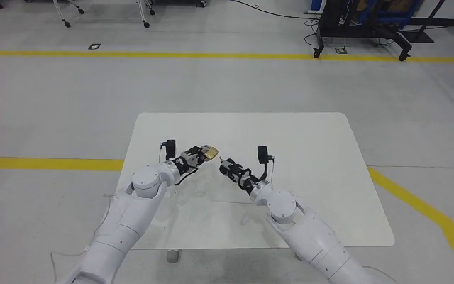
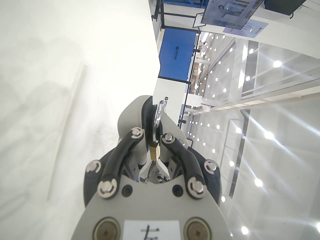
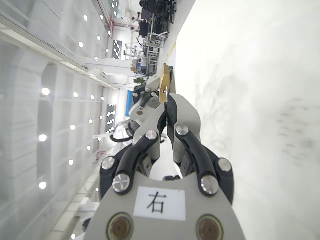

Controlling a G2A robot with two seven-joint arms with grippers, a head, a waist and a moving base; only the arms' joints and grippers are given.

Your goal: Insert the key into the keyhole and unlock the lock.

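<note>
A brass padlock [image 1: 208, 152] is held above the white table [image 1: 319, 184] by my left gripper [image 1: 196, 156], which is shut on it. In the left wrist view its brass body [image 2: 155, 152] and silver shackle [image 2: 158, 118] show edge-on between the fingers of the left gripper [image 2: 156, 112]. My right gripper [image 1: 226, 168] faces it from a short way off, fingers pressed together. In the right wrist view the right gripper [image 3: 168, 99] points at the padlock [image 3: 164, 82], tips just short of its end face. A small silver piece [image 3: 164, 91] sits at that face. The key itself is mostly hidden between the pads.
Both arms meet over the near middle of the table, above its surface. Yellow floor lines [image 1: 213, 55] and a dark wheeled frame [image 1: 365, 32] lie beyond the table's far edge.
</note>
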